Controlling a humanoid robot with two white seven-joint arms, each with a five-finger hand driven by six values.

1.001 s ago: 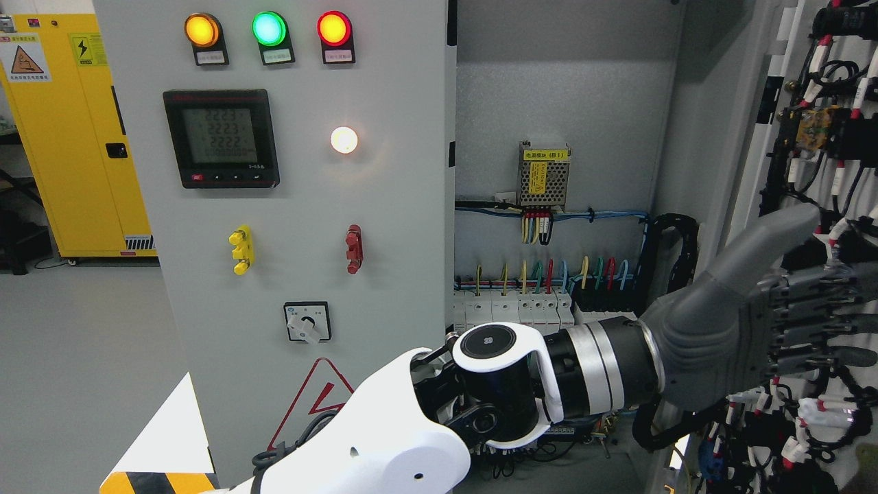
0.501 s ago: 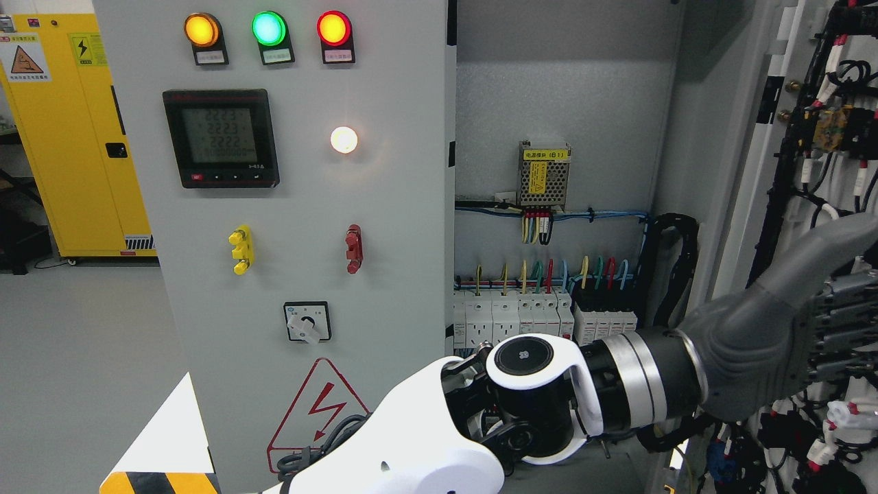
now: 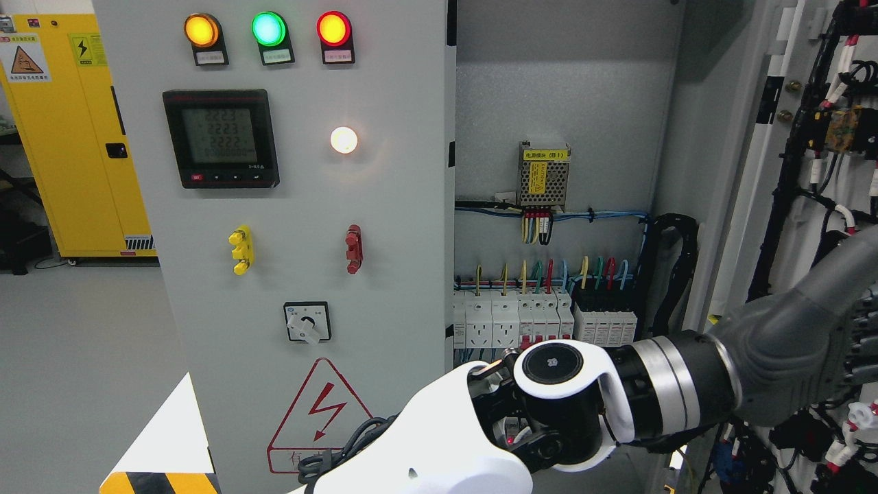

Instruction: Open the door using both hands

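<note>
The grey cabinet's right door (image 3: 775, 171) stands swung open at the picture's right, its wired inner face turned toward me. My left arm enters at the bottom and reaches across to it. The grey left hand (image 3: 857, 336) lies flat against that inner face at the right edge, open, thumb stretched up and fingers (image 3: 865, 322) running out of frame. It grips nothing. The left door (image 3: 384, 206) with lamps, meter and switches is closed. No right arm shows.
Inside the cabinet are a power module (image 3: 544, 175), a row of breakers (image 3: 542, 317) with coloured wires, and a black cable chain (image 3: 675, 261). Wire bundles (image 3: 833, 123) hang on the open door. A yellow cabinet (image 3: 75, 137) stands at the far left.
My left arm and hand have slid right and slightly down, and the right door has swung further open with them. More of the breakers now shows; the fingers have left the frame.
</note>
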